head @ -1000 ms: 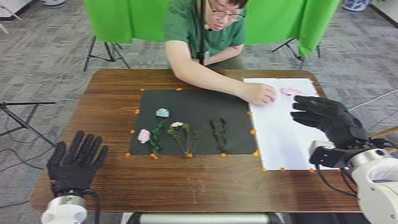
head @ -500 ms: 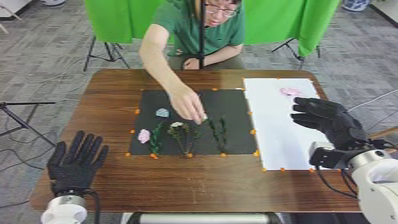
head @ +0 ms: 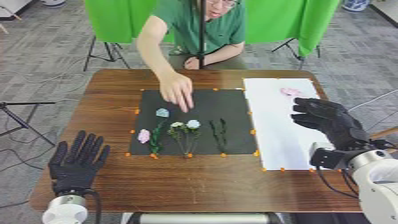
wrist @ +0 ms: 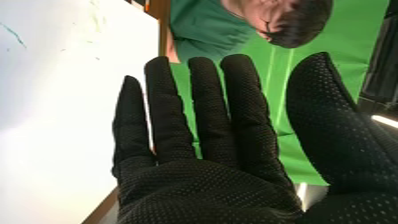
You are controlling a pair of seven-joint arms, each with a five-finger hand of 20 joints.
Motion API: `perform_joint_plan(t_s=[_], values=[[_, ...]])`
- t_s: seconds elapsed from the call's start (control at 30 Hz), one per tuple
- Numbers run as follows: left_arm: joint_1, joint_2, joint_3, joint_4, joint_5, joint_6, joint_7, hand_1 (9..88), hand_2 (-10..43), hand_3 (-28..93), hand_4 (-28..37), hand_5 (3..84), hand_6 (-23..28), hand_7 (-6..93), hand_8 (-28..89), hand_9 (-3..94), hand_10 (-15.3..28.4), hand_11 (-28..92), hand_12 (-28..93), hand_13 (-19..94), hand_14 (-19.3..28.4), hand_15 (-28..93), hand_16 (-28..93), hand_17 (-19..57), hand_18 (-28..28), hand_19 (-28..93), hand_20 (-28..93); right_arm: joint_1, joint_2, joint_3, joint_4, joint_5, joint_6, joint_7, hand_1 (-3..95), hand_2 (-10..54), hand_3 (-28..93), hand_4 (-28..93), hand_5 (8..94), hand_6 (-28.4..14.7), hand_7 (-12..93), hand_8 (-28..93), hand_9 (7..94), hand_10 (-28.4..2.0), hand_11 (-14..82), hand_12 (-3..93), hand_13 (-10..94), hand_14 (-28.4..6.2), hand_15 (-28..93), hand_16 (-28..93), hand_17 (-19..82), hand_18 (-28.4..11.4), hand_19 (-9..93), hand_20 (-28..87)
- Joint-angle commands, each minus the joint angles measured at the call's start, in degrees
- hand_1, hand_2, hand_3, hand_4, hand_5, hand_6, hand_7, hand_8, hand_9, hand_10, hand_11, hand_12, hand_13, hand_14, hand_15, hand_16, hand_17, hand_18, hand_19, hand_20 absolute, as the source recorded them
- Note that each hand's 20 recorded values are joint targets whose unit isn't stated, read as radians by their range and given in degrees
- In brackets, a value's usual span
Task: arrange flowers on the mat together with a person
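Puffy white flowers (head: 193, 123) top thin green stems (head: 188, 147) on the flat black mat (head: 235, 105), maybe to look real, while your black cloth-gloved left robot hand (head: 73, 167) and right robot hand (wrist: 204, 190), open and empty, give the person's hand (head: 176, 88) room.

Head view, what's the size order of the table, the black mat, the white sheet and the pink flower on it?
1. Table
2. Black mat and white sheet, too close to rank
3. Pink flower
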Motion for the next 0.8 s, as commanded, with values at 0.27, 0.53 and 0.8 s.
perform_joint_plan(t_s=[0.27,0.53,0.8], values=[[0.99,-0.44,1.24,1.23,0.55,-1.22,-1.06,25.3,13.4,76,-28.3,42.2,7.8,15.5,-12,36.9,13.8,22,5,28,14.1,27,-9,-7.5,16.0,41,9,1.65,3.57,-0.98,0.10,-11.89,3.73,-1.57,35.0,3.2,77,-28,51.4,-0.8,20,-14,51.8,-11.3,9.4,13.3,43,-15.1,13,21,11,-19.0,41,12],[1.27,0.26,0.96,1.40,3.98,-4.47,-2.10,25.1,13.1,76,-28.3,41.1,7.4,15.0,-12,35.8,13.4,22,4,27,14.0,26,-9,-7.7,15.9,40,9,7.89,10.96,-6.62,4.96,-40.87,6.86,-2.85,35.6,1.7,78,-28,47.1,-1.0,21,-15,45.8,-11.2,8.2,13.2,40,-15.1,12,21,10,-19.0,41,12],[1.41,-0.48,0.45,1.28,6.07,-5.38,-2.97,25.2,12.7,75,-28.3,40.7,7.4,14.8,-12,35.2,13.1,21,5,27,14.0,25,-8,-8.1,16.0,39,9,21.57,18.07,-18.57,17.65,-54.08,13.62,0.91,39.3,-2.3,81,-28,41.8,-1.7,24,-16,38.7,-11.3,9.0,13.5,32,-15.4,9,22,9,-18.1,40,11]])
